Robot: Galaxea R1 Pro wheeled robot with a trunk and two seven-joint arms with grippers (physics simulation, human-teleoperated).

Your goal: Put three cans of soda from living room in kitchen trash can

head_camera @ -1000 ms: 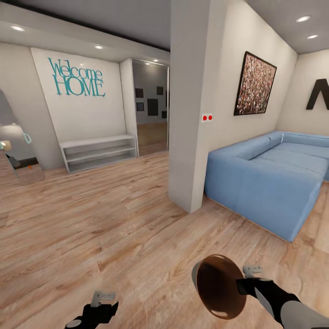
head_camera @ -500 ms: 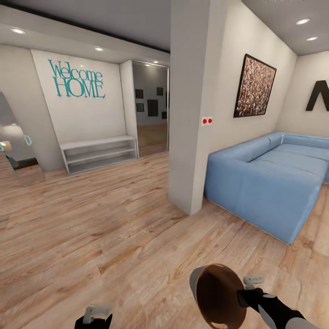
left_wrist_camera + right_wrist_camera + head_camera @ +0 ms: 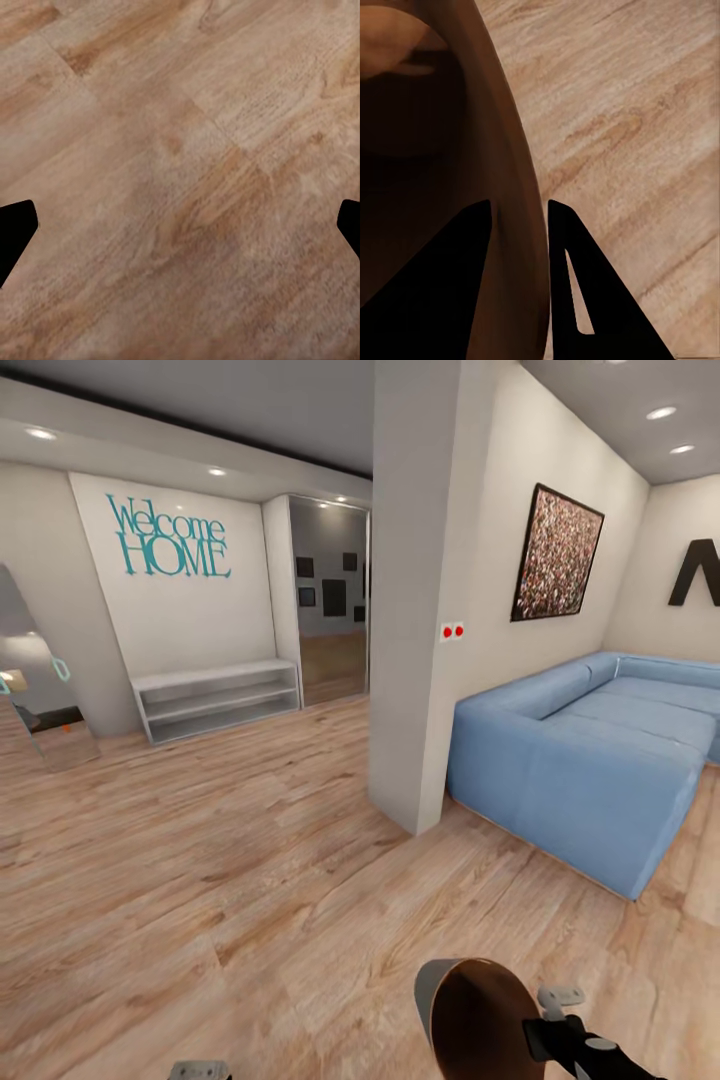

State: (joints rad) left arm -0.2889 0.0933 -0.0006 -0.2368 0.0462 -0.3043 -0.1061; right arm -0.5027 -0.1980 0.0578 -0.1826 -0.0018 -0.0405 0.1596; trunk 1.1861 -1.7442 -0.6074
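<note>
Bin, grey outside and coppery inside, hung near and right over the wood floor, its mouth turned toward my head camera. My right gripper was closed on its rim, one finger inside the wall and one outside. My left gripper was wide open and empty, fingertips well apart above bare planks. The blue sofa stood far right, beyond a white pillar; a low shelf sat far left.
</note>
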